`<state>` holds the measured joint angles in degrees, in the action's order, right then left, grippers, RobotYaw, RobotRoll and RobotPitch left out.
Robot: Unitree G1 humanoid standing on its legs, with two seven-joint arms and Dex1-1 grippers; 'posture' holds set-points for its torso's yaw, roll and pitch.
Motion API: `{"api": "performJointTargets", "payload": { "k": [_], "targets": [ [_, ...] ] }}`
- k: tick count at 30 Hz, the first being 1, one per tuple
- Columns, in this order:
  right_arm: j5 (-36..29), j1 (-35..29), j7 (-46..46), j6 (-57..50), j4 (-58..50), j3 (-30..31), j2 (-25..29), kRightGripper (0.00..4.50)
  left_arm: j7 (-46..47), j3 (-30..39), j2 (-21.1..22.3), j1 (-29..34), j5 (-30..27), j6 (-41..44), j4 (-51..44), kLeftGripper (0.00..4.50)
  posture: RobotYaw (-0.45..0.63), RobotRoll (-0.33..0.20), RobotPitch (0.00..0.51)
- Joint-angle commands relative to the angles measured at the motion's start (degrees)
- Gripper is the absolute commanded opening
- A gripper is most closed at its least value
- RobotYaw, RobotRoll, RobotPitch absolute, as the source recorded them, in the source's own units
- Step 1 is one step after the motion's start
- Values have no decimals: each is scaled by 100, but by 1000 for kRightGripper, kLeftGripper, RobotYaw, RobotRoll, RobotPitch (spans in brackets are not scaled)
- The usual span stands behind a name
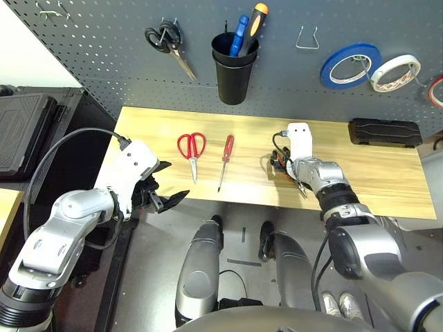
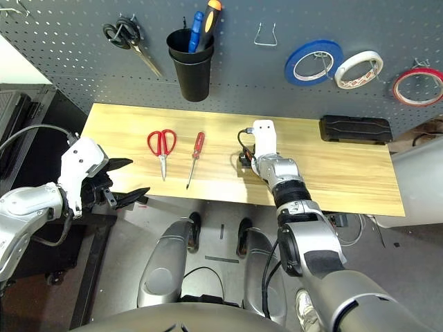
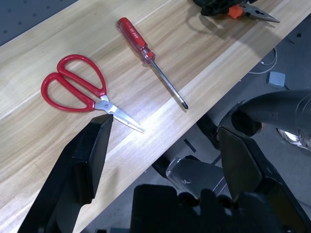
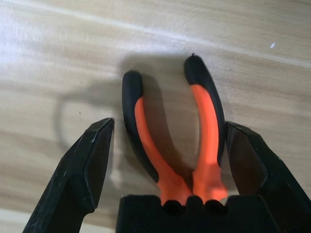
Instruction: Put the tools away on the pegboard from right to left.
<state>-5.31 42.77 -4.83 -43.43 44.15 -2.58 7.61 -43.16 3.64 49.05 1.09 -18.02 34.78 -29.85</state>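
Red scissors (image 2: 163,142): flat on the wooden surface (image 1: 235,187), at 9 o'clock from its middle; loops toward 12, tips toward 6.
Screwdriver (image 1: 228,152): lying between the red scissors and the pliers (image 4: 209,136), handle toward 12, tip between 6 and 7.
Pliers: on the surface near its middle, orange-and-black handles spread.
Right fingers (image 4: 97,165): wide, one on either side of the pliers' handles; I cannot tell whether they touch.
Left fingers (image 3: 92,155): wide, holding nothing, at the surface's edge between 8 and 9 o'clock, near the red scissors.
Board (image 2: 239,83): upright behind the surface, at 12 o'clock.
Red tape (image 2: 398,90): already on a board hook, at 2 o'clock.
White tape (image 2: 342,77): hung between 1 and 2.
Blue tape (image 2: 295,66): hung at 1 o'clock, just beside the white tape.
Cup (image 2: 194,79): black, on the board at 11 o'clock, two handles standing in it.
Black scissors (image 2: 142,55): hung between 10 and 11, tips toward 5.
Case (image 2: 355,129): black, on the surface at 2 o'clock.
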Motion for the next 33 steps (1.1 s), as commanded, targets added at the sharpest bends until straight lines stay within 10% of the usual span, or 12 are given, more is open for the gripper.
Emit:
{"api": "performJointTargets", "payload": {
  "k": [1,12,19,33],
  "targets": [
    [131,-159,-362,-583,-10,282,168,4481,26,-64,-19,65,39,64,-70,4500,425,0,306],
    [331,-298,-857,-885,-127,660,443,4481,71,-90,-52,55,48,55,-76,4500,427,0,299],
    [463,-276,-880,-962,-126,741,400,2823,70,-59,-47,21,11,68,-85,4500,428,0,296],
    [493,-1088,-714,343,-1346,499,520,2823,91,467,-511,-12,-409,-427,-225,4500,414,0,276]
  ]
}}
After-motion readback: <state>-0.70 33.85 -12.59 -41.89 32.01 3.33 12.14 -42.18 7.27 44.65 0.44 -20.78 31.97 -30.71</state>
